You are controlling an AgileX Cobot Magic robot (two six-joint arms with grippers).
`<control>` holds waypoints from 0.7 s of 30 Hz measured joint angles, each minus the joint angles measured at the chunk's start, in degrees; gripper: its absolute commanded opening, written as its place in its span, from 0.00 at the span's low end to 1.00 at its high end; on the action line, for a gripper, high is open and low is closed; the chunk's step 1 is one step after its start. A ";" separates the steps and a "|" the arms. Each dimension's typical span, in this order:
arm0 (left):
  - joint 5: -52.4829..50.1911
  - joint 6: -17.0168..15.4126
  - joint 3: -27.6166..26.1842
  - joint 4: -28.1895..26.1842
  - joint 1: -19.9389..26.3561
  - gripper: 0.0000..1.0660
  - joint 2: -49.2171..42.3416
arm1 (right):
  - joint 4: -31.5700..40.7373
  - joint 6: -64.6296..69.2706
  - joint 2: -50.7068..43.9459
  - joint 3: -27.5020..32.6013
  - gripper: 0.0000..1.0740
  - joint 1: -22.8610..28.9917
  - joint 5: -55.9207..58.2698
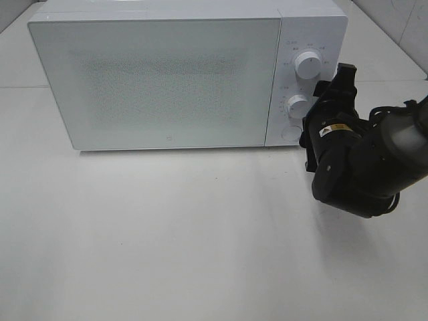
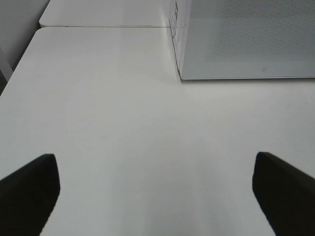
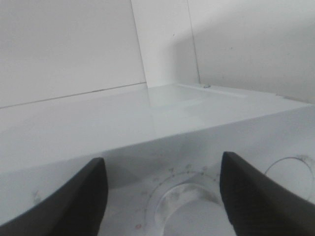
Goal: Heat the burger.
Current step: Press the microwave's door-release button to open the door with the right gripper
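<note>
Although the burger showed in no view, the white box-shaped microwave oven (image 1: pixel 167 80) stood shut on the white table (image 1: pixel 200 234).
High view: the right hand (image 1: pixel 332 83) was at the lower round white dial (image 1: pixel 298 104). Left wrist: the left hand (image 2: pixel 157 196) gaped wide, empty. Right wrist: jaws parted astride the dial, gripping nothing. A burger, likely soft and squashable, would want lifting from beneath.
</note>
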 measured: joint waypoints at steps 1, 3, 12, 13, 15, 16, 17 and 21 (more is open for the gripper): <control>0.00 0.00 0.00 0.00 0.00 0.96 0.00 | 0.00 0.00 0.00 0.00 0.60 0.00 0.00; 0.00 0.00 0.00 0.00 0.00 0.96 0.00 | -2.01 -0.97 -1.32 1.72 0.60 0.57 -0.52; 0.00 0.00 0.00 0.00 0.00 0.96 0.00 | -8.08 -6.99 -6.47 6.02 0.60 1.26 -0.52; 0.00 0.00 0.00 0.00 0.00 0.96 0.00 | -9.28 -9.57 -8.19 6.13 0.60 1.26 -0.52; 0.00 0.00 0.00 0.00 0.00 0.96 0.00 | -9.63 -11.06 -9.00 6.13 0.60 1.26 -0.52; 0.00 0.00 0.00 0.00 0.00 0.96 0.00 | -10.03 -13.92 -10.94 6.13 0.60 1.26 -0.52; 0.00 0.00 0.00 0.00 0.00 0.96 0.00 | -10.20 -17.82 -12.89 6.13 0.60 1.26 -0.34; 0.00 0.00 0.00 0.00 0.00 0.96 0.00 | -10.26 -24.12 -15.58 6.19 0.60 1.26 2.58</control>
